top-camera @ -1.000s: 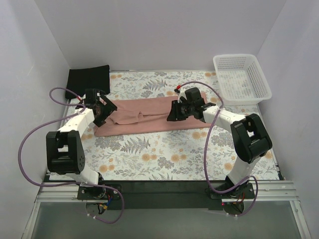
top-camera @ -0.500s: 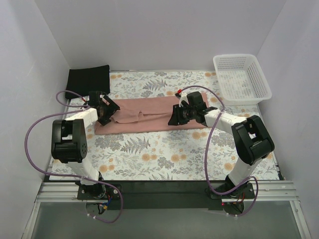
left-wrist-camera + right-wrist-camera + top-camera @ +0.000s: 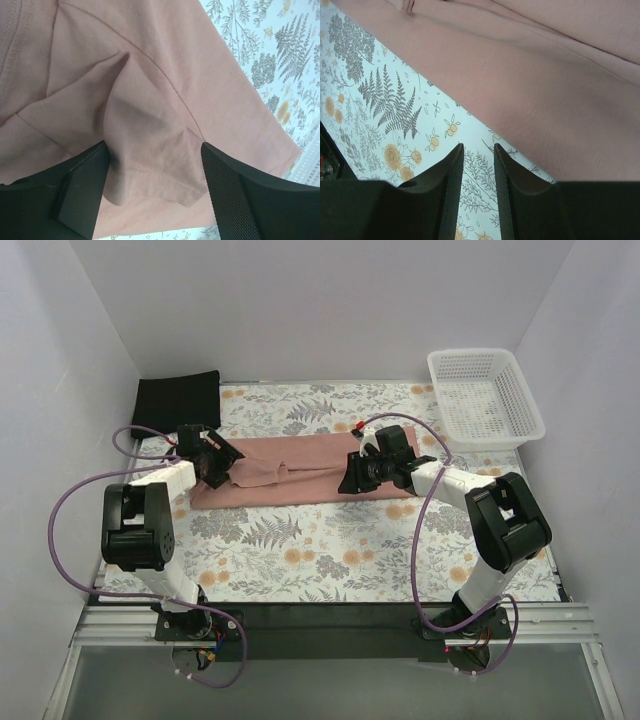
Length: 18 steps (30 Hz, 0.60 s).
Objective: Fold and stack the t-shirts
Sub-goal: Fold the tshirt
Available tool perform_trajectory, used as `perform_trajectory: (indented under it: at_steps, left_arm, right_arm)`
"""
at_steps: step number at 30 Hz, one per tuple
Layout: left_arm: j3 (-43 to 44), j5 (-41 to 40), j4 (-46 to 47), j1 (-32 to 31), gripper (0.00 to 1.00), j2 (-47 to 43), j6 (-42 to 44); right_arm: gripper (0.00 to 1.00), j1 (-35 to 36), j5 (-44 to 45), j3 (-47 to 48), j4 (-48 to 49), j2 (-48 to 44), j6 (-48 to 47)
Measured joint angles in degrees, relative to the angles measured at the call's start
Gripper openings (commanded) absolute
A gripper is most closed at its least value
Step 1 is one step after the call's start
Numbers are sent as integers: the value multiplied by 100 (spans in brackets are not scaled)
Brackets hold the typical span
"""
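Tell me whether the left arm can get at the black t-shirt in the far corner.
Probably yes: the left gripper stands open over the left end of the pink t-shirt, close to the black t-shirt, with only table cloth between them.

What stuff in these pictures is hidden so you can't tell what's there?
- Top view: the left gripper hides its own fingertips under its body, so whether it touches the pink t-shirt can't be told there.
- Top view: the black t-shirt is too dark to show its folds.
- Right wrist view: the pink t-shirt runs off the top and right edges.
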Motion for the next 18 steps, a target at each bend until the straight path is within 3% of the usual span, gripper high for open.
perform_trajectory:
  at_steps: [10, 18]
  left_arm:
    - [50, -179, -634, 0, 60, -1025, 13]
    - [184, -1062, -1543, 0, 59, -1657, 313]
  right_arm:
    - [37, 0, -4, 0, 2, -26, -22]
    - [37, -11, 133, 0, -7, -44, -116]
